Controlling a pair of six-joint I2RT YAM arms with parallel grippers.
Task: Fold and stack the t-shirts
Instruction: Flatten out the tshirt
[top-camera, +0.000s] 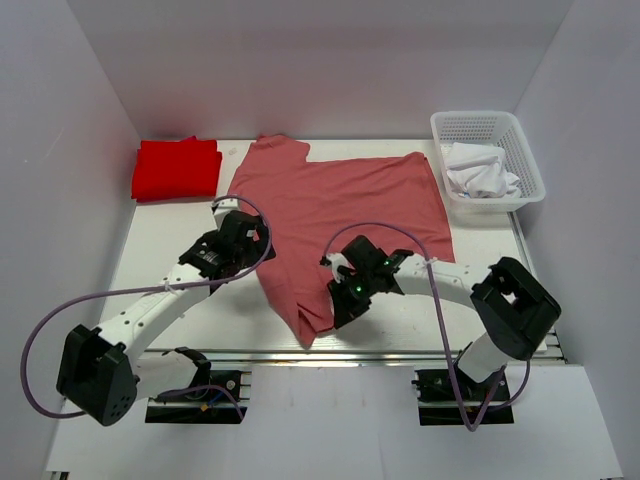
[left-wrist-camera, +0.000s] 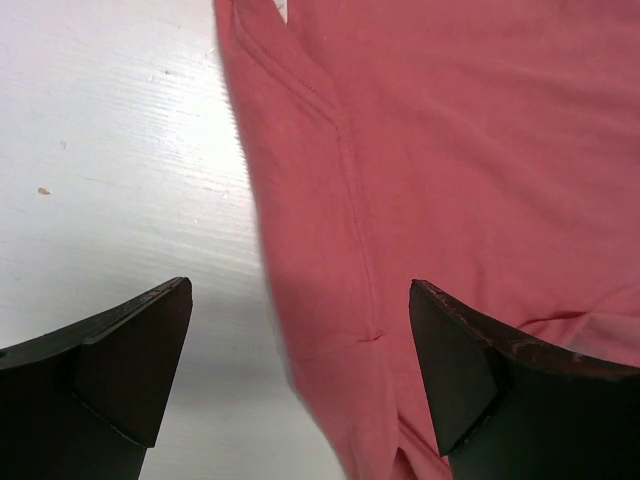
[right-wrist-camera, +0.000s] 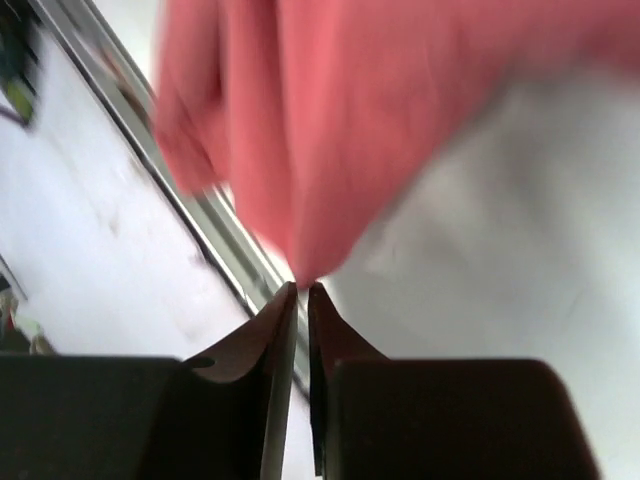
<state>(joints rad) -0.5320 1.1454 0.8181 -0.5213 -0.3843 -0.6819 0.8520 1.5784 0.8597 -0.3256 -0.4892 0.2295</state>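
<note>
Bright, even light; the pink t-shirt blurs badly in the right wrist view.

Blur smears the pink t-shirt across the top of the right wrist view, leaving its seams unreadable. In the left wrist view it runs off the top, right and bottom edges. From above, the right gripper covers part of its lower hem.

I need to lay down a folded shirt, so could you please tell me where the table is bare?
Bare table lies left of the pink t-shirt, in front of the red t-shirt; also in front of the basket. The centre is crowded.
</note>
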